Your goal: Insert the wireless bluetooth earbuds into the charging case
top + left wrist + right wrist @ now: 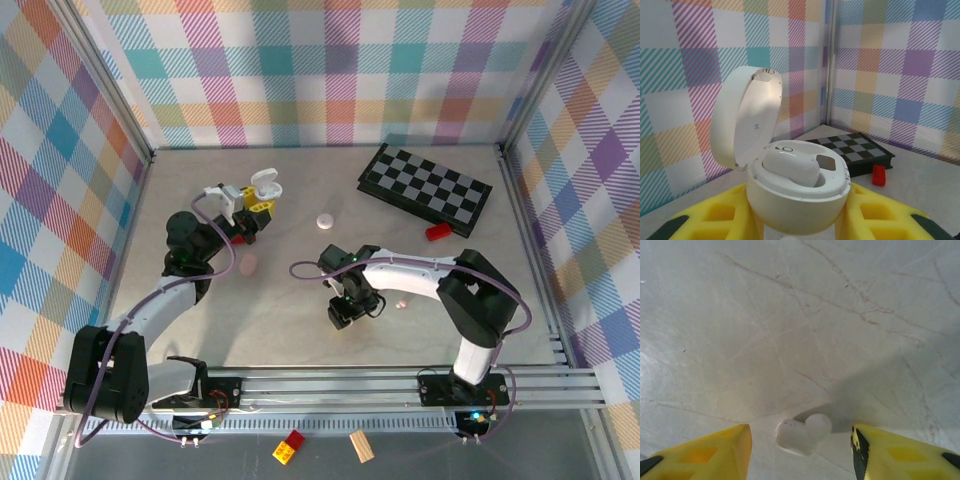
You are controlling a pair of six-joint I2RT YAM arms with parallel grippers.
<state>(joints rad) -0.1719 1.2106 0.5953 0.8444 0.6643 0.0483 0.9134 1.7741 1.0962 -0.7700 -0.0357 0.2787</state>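
Earbud, white, seated in the open charging case, a dark recess just to its right, lid tipped up and back at centre-left of the left wrist view. Clenched on the case body from both sides: left claw, yellow fingers along the bottom edge. Far right behind, checkerboard and red block. Seen from above, same case at upper centre-left of the counter. Low centre of the right wrist view: second white earbud lying on the counter, between the spread fingers of the right claw, touching neither. Released, grasping nothing. Just right of that claw from above, a pale pink earbud.
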